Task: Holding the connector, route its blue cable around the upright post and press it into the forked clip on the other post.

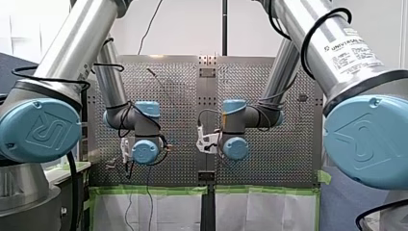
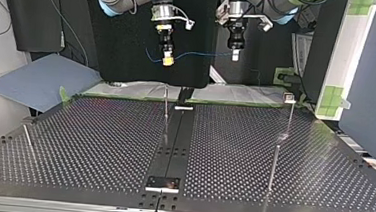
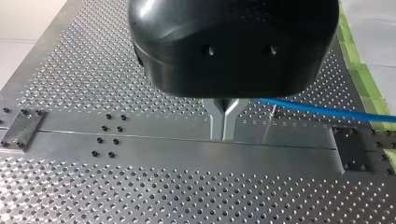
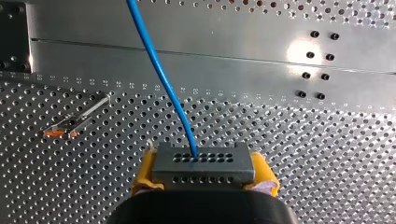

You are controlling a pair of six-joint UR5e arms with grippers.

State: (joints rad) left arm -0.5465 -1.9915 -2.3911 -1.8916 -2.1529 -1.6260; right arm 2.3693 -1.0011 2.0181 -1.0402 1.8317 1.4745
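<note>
In the right wrist view my right gripper [image 4: 204, 171] is shut on a grey connector [image 4: 204, 162] held between yellow pads [image 4: 145, 173]. The blue cable [image 4: 159, 70] leaves the connector's face and runs ahead over the table. My left gripper [image 3: 223, 135] is black with metal fingers pressed together on the blue cable [image 3: 322, 111], which trails off to one side. In the top view both grippers hang high above the table's far edge, my right gripper [image 2: 167, 59] at the left and my left gripper [image 2: 235, 54] at the right, with the cable [image 2: 199, 54] slung between them.
Thin upright posts stand on the perforated table [image 2: 73, 143]: one near the middle [image 2: 165, 109], one at the right topped by a small clip [image 2: 289, 97], another post nearer [image 2: 273, 167], and a short one at the left [image 2: 27, 139]. A dark centre rail [image 2: 173, 145] runs across.
</note>
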